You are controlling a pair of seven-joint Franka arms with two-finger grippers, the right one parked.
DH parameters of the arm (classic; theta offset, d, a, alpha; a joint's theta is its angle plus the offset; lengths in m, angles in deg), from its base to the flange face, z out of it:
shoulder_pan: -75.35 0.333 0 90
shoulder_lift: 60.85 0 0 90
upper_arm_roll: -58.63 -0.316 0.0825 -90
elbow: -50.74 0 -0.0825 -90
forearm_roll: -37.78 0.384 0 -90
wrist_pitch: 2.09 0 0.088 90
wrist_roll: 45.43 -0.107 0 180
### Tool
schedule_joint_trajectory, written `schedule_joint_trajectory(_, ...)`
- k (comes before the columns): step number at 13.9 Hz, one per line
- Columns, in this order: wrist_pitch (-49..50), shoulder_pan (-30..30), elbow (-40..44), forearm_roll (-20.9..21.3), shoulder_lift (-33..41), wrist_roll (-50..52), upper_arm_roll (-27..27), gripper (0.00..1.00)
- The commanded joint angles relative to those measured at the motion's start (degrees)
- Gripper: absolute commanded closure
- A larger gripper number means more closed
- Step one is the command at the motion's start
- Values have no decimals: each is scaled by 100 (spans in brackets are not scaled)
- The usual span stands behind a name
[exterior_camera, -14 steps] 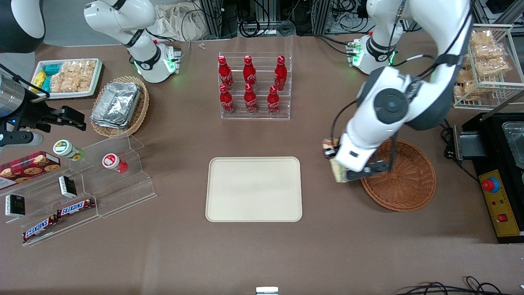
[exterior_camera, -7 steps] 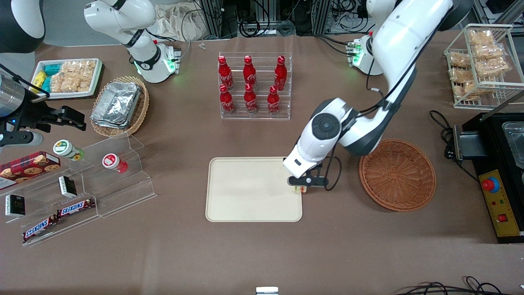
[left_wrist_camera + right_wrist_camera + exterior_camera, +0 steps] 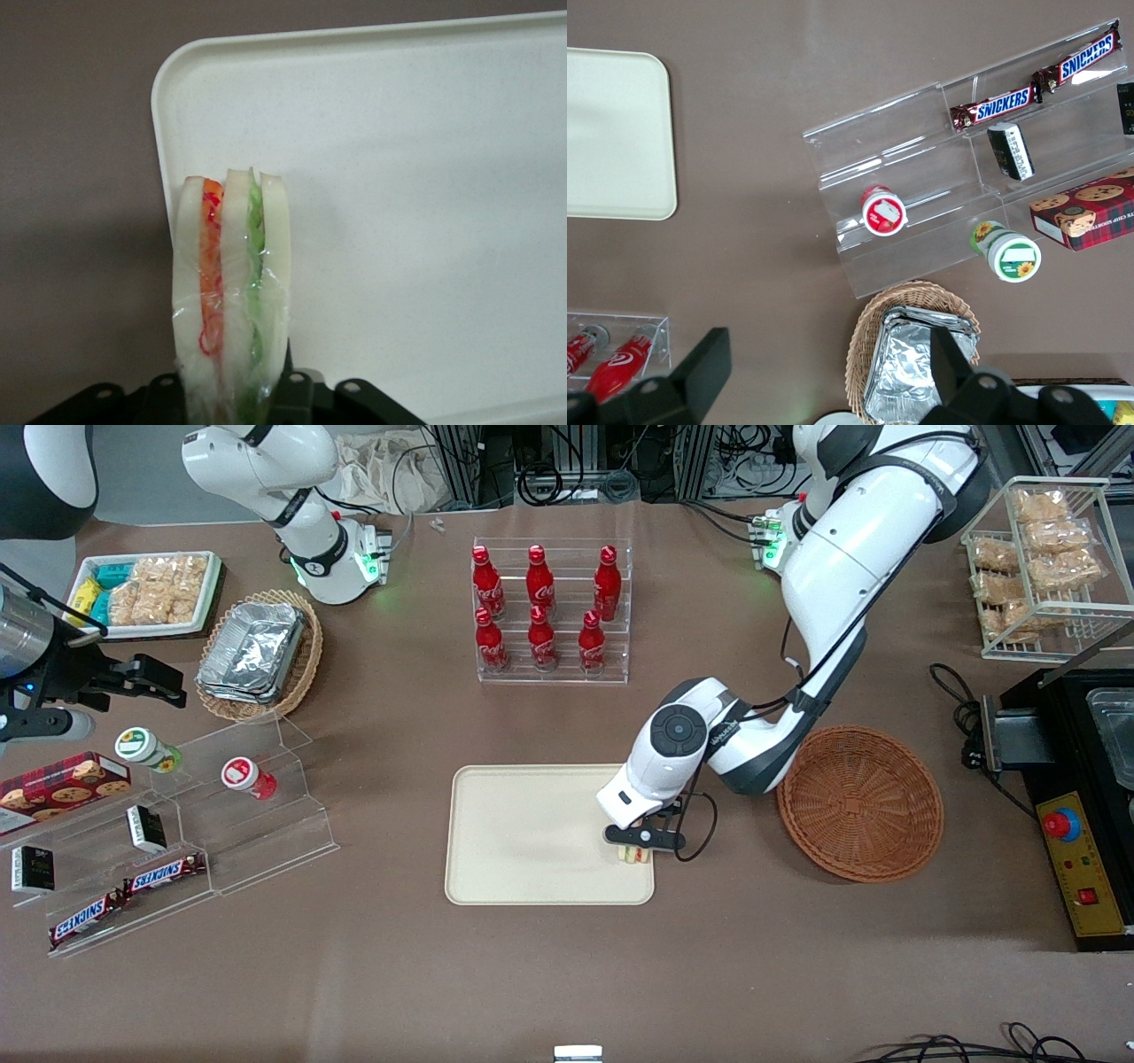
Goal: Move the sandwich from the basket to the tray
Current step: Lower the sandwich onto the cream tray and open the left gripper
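Note:
My left gripper (image 3: 636, 848) hangs low over the cream tray (image 3: 532, 841), at the tray end nearest the basket, and it is shut on the sandwich (image 3: 634, 855). In the wrist view the sandwich (image 3: 232, 292) stands on edge between the jaws, white bread with orange-red and green layers under clear wrap, over the tray's rounded corner (image 3: 372, 177). The reddish-brown wicker basket (image 3: 860, 803) lies beside the tray toward the working arm's end, with nothing in it.
An acrylic rack of red cola bottles (image 3: 551, 611) stands farther from the camera than the tray. A stepped acrylic shelf with snacks (image 3: 168, 824) and a tan basket of foil containers (image 3: 259, 654) sit toward the parked arm's end. A black appliance (image 3: 1085, 797) borders the basket.
The gripper carried the sandwich from the basket's rim across to the tray, then lowered and shifted a little farther over the tray's end.

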State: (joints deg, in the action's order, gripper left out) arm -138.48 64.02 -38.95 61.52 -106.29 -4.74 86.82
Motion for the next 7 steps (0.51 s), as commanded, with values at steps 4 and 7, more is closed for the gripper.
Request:
schedule_joint_trajectory(4, 17, 16, 179, 166, 87, 825, 1, 1)
schedule_joint_trajectory(7, 78, 43, 188, 44, 726, 1037, -365, 1)
